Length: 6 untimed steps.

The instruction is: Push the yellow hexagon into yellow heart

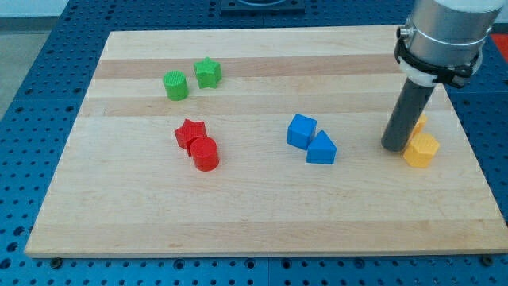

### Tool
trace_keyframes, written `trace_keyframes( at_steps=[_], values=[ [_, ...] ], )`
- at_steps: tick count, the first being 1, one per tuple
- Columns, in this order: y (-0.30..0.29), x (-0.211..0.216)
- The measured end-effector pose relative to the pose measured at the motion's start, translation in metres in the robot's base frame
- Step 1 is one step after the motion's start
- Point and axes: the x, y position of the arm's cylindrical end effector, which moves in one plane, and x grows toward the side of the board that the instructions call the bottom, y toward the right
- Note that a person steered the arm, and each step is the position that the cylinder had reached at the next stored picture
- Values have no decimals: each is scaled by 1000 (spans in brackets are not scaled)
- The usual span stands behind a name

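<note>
The yellow hexagon (421, 149) lies near the board's right edge. A second yellow block (418, 124), the yellow heart, sits just above it toward the view's top, mostly hidden behind my rod. My tip (394, 148) rests on the board just left of the hexagon, touching or nearly touching it. The two yellow blocks look to be in contact or very close; the rod hides the gap.
A blue cube (302, 130) and a blue triangle (321, 148) lie together at the centre. A red star (190, 132) and red cylinder (205, 154) lie left of centre. A green cylinder (175, 85) and green star (208, 73) lie upper left. The wooden board (262, 214) lies on a blue perforated table.
</note>
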Motion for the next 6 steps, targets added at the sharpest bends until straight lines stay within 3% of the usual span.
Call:
trace_keyframes(
  at_steps=[2,3,6],
  values=[
    [5,62],
    [37,63],
    [41,31]
  ],
)
